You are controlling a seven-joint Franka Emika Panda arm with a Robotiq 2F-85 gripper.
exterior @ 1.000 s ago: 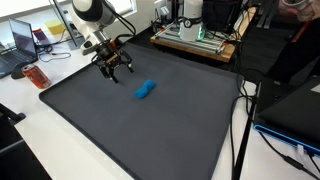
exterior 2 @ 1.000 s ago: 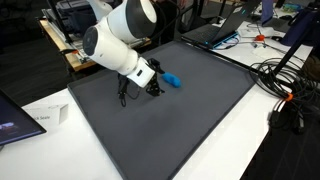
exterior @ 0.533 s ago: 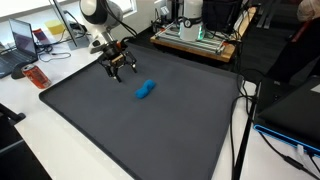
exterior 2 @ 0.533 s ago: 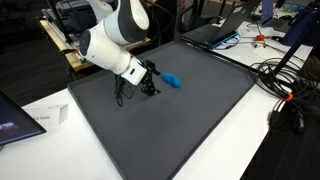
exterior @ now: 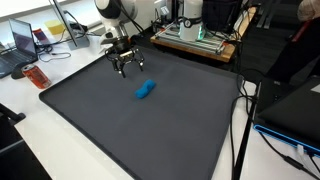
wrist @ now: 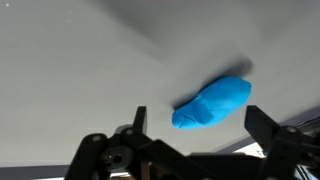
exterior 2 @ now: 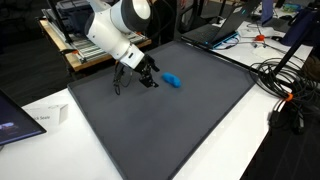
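Gripper (exterior: 126, 70) hangs wide open, empty, beside the blue oblong lump (exterior: 146, 91); we judge it light and soft, best pinched across its middle.

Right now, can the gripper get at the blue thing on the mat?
Probably yes. The gripper hangs open just beside the blue object, which lies alone on the dark mat; nothing stands between them.

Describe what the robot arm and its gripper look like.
The arm is glossy white with rounded, bulbous links. Its gripper is black, with two slim black fingers on a dark frame. A thin dark cable loops beside the wrist.
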